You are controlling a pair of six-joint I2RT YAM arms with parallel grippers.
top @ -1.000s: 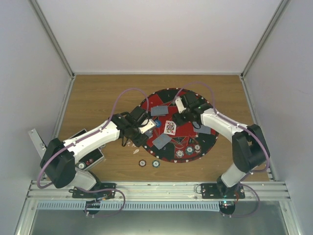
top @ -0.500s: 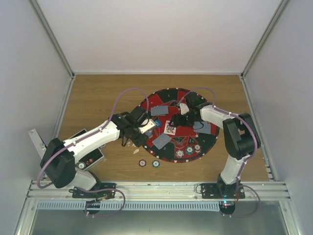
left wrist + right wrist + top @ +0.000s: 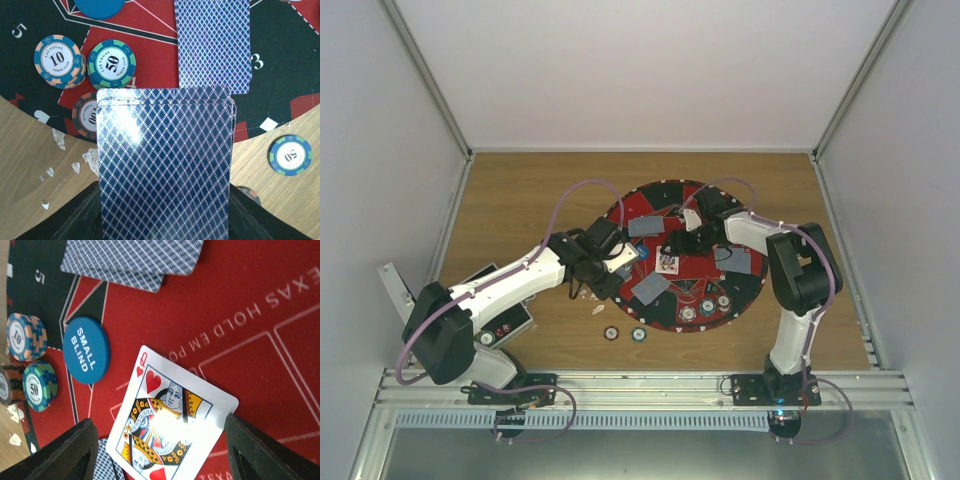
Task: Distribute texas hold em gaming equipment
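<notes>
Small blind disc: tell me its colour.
The disc is blue with white lettering, clearest in the right wrist view.

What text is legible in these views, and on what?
"SMALL BLIND": blue disc
"EXAS HOLD EM", start cropped: mat
"Q": queen card
"LAS VEGAS 10 POKER CLUB": blue-orange chip
"LAS VEGAS 50 POKER CLUB": green chip
"5", "3": mat too
"50": chip on wood
Grey chip: partly covered, unreadable

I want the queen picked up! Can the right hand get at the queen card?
Probably yes. The right hand is open just above the queen of hearts, its fingers either side. The card lies face up on the red mat with nothing on top.
</notes>
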